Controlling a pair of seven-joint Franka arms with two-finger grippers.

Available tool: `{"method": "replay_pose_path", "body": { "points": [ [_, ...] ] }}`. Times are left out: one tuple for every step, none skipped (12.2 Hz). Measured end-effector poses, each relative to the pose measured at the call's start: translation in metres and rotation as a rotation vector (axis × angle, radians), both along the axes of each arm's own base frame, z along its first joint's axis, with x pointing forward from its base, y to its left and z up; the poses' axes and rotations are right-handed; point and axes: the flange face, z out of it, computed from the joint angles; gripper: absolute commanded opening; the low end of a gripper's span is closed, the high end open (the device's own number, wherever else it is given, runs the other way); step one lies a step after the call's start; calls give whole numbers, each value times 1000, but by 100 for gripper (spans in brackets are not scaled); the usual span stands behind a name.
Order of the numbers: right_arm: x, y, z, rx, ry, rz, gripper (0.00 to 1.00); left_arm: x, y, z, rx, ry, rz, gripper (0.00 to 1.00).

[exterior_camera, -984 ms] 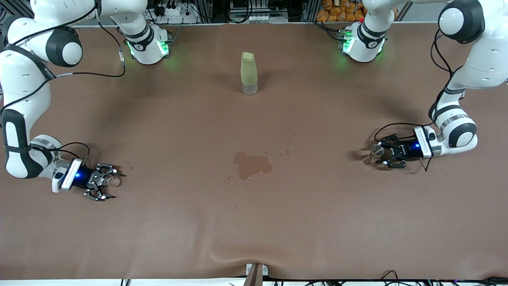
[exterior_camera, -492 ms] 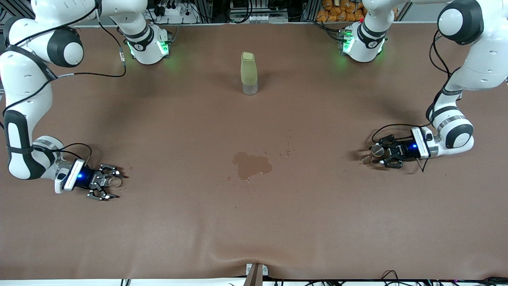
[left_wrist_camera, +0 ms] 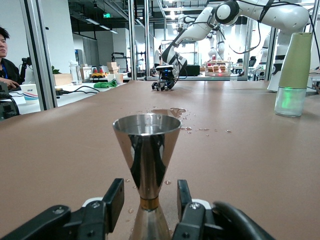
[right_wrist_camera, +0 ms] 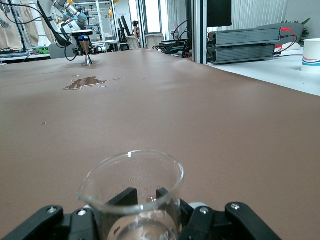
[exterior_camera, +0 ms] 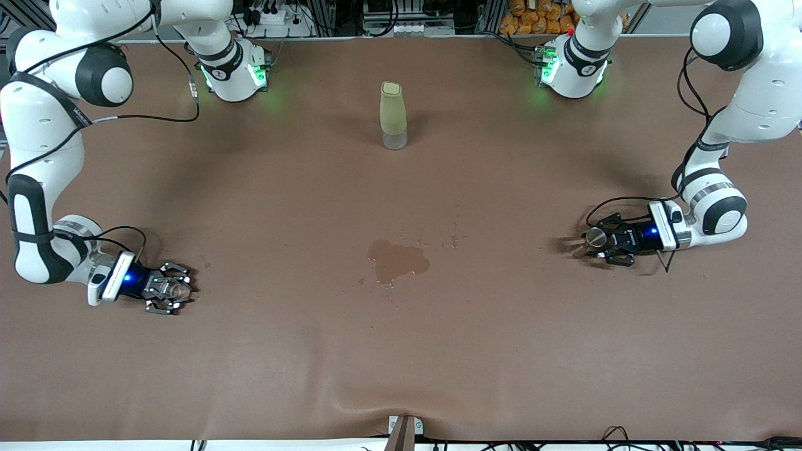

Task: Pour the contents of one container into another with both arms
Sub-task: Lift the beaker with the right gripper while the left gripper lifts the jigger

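The right claw (exterior_camera: 177,289), low on the desk (exterior_camera: 401,351) at its arm's end, clasps the glass cup (right_wrist_camera: 134,197). The left claw (exterior_camera: 600,242) straddles the steel jigger's (left_wrist_camera: 146,150) waist, fingers (left_wrist_camera: 114,197) not yet touching. Before lifting, it should seat squarely.

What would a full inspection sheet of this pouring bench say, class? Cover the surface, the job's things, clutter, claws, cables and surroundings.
Surface: brown table, with a puddle at its middle.
Job's things: glass cup toward the right arm's end; steel jigger toward the left arm's end; both upright.
Clutter: green bottle, standing farther from the front camera than the puddle.
Claws: right claw shut on the glass cup; left claw around the steel jigger's waist.
Cables: black cables run along the arms.
Surroundings: seated person, shelving, more robot arms.
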Motion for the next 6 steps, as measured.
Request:
{"method": "replay_pose_path", "body": {
  "points": [
    [0, 0, 0, 0, 0, 1, 0, 0, 0, 0, -1, 1, 2, 50],
    [0, 0, 0, 0, 0, 1, 0, 0, 0, -1, -2, 1, 3, 48],
    [0, 0, 0, 0, 0, 1, 0, 0, 0, -1, -3, 1, 4, 47],
    [0, 1, 0, 2, 0, 2, 0, 0, 0, -1, -3, 1, 4, 47],
    [1, 3, 0, 5, -1, 4, 0, 0, 0, -1, -3, 1, 4, 46],
    [2, 7, 0, 10, -2, 7, 0, 0, -1, -2, -4, 1, 4, 44]
  ]
}}
